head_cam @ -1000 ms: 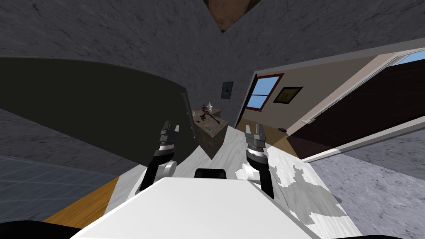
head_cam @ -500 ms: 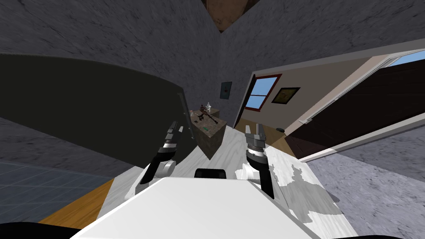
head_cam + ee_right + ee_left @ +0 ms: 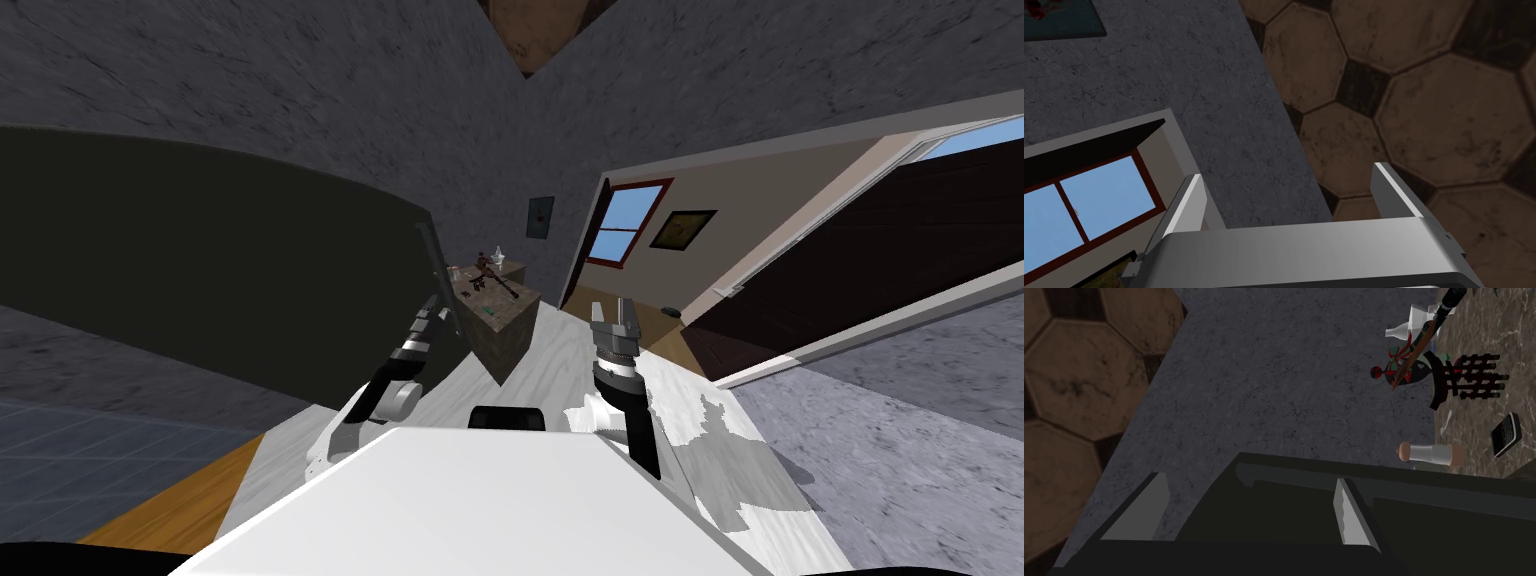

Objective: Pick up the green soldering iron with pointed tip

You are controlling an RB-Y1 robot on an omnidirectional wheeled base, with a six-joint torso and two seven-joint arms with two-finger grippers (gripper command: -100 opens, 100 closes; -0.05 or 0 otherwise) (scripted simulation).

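Now, target: we see the small green soldering iron (image 3: pixel 487 313) lying on the near end of the brown stone-topped table (image 3: pixel 508 345), apart from both grippers.
Our left gripper (image 3: pixel 431 309): held up just left of the table, thin grey fingers (image 3: pixel 1348 515) spread apart.
Our right gripper (image 3: pixel 612 310): held up right of the table, fingers (image 3: pixel 1189 202) likewise apart.
Table clutter: grey cylinder with tan ends (image 3: pixel 1431 454), black keypad slab (image 3: pixel 1506 434), dark red rack (image 3: pixel 1469 378).

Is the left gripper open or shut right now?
Open: in the left wrist view the left gripper has its two fingers standing wide apart, with nothing held between them.
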